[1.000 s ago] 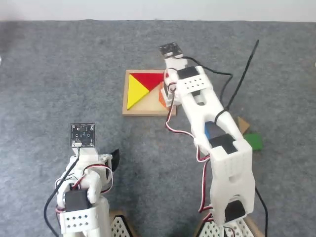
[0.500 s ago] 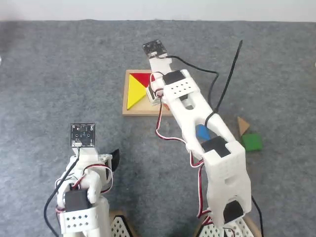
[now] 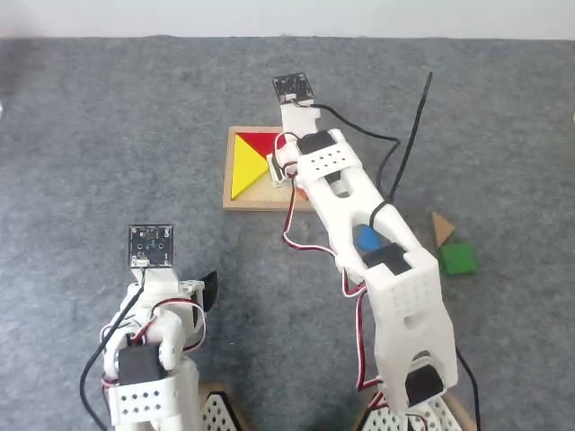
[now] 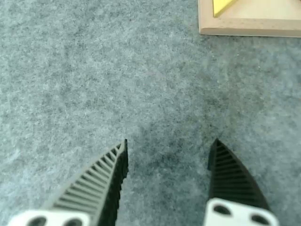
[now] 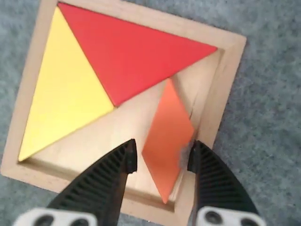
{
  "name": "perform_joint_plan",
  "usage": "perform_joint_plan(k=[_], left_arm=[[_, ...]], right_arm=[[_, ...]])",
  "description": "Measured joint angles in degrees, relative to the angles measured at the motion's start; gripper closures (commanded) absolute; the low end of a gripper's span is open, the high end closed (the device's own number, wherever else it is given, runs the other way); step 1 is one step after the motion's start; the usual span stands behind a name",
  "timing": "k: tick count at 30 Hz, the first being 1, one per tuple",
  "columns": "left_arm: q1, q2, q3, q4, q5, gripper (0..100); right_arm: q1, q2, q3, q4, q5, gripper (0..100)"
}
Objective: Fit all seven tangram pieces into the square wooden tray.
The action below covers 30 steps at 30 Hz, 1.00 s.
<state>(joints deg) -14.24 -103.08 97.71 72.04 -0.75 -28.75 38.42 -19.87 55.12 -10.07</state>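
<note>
Shifted inward from the right edge of the wooden tray (image 5: pixel 231 70), the right gripper (image 5: pixel 163 149) stands open around the orange parallelogram (image 5: pixel 167 134) in the tray's right side, beside the red triangle (image 5: pixel 131 52); the left gripper (image 4: pixel 170 145), jaws apart, hangs above the grey mat (image 4: pixel 94 70).

A robotics test bench. The grey felt-covered table (image 3: pixel 108 135) carries two white printed arms (image 3: pixel 359 206) trailing loose wires (image 3: pixel 287 235)

I'm seeing two triangles (image 5: pixel 66 94) lying edge to edge in the tray (image 5: pixel 225 75), the parallelogram (image 5: pixel 167 136) beside them between my right gripper's open fingers, and loose pieces (image 3: pixel 459 259) lying on the table (image 3: pixel 108 135) farther right.
</note>
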Motion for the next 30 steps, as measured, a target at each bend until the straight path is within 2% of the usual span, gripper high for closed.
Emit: perform_joint_plan(k=[5, 16, 27, 30], left_arm=[[0.0, 0.0, 0.0, 0.0, 0.0, 73], [0.0, 0.0, 0.0, 0.0, 0.0, 73], [0.0, 0.0, 0.0, 0.0, 0.0, 73], [0.0, 0.0, 0.0, 0.0, 0.0, 73]], right_arm=[[-0.62, 0.09, -0.09, 0.0, 0.0, 68.7], [-0.62, 4.22, -2.73, 1.58, 0.0, 70.9], [0.09, 5.89, -8.97, 14.95, 1.05, 71.4], [1.58, 5.89, -9.05, 18.29, 3.08, 78.8]])
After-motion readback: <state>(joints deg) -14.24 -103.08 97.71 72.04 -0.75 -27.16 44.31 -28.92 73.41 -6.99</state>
